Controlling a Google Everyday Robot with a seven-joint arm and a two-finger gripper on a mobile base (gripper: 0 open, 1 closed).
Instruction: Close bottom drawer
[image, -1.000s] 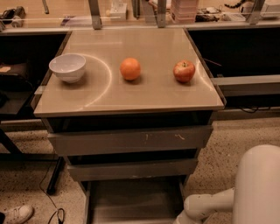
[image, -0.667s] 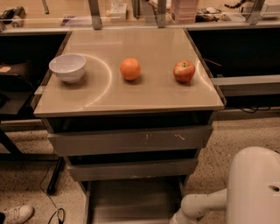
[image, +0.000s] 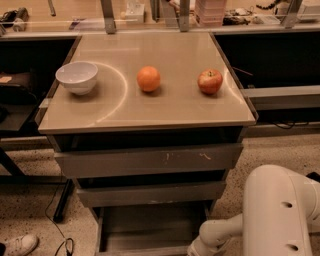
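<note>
The bottom drawer (image: 146, 233) stands pulled out toward the near side at the foot of the cabinet (image: 165, 107), its shallow grey tray open to view below the middle drawer (image: 150, 194). The middle drawer juts out a little, and so does the top drawer (image: 150, 160), whose front bears scratch marks right of centre. On the cabinet top sit a white bowl (image: 77, 76) at the left, an orange (image: 149, 78) in the middle and a red apple (image: 210, 81) at the right, well apart in a row. The white arm (image: 280, 210) fills the near right corner and reaches left to the bottom drawer's near right corner. There the gripper passes out of the picture at the bottom edge, so I cannot tell whether it is wide or narrow. A white shoe (image: 20, 244) lies on the speckled floor at the near left.
</note>
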